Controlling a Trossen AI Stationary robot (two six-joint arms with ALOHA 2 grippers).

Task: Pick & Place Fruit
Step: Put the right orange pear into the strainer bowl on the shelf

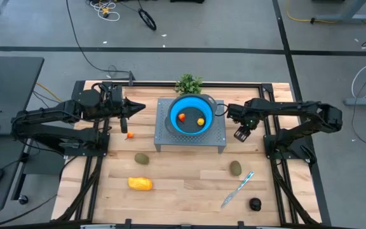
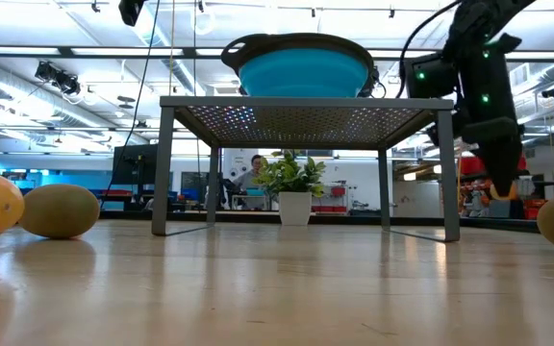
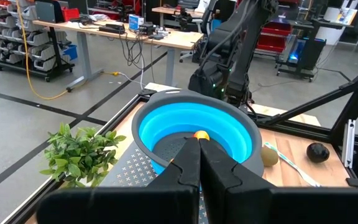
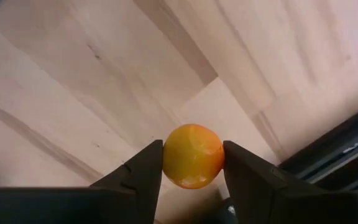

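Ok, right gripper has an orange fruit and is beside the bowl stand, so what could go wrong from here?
1. The round fruit is pinched only at its sides by the right gripper; it could slip and roll across the table.
2. The bowl sits raised on a stand, so a low approach might clip its rim.
3. The left gripper, shut, points at the bowl; the arms could collide.

Wooden table, metal stand, scattered fruit, knife

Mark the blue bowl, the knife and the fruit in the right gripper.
blue bowl (image 1: 175, 121), high view, left inner wall.
knife (image 1: 232, 194), high view, mid-blade.
small orange fruit (image 4: 192, 155), right wrist view, centre, between the right gripper's (image 4: 192, 169) fingers.
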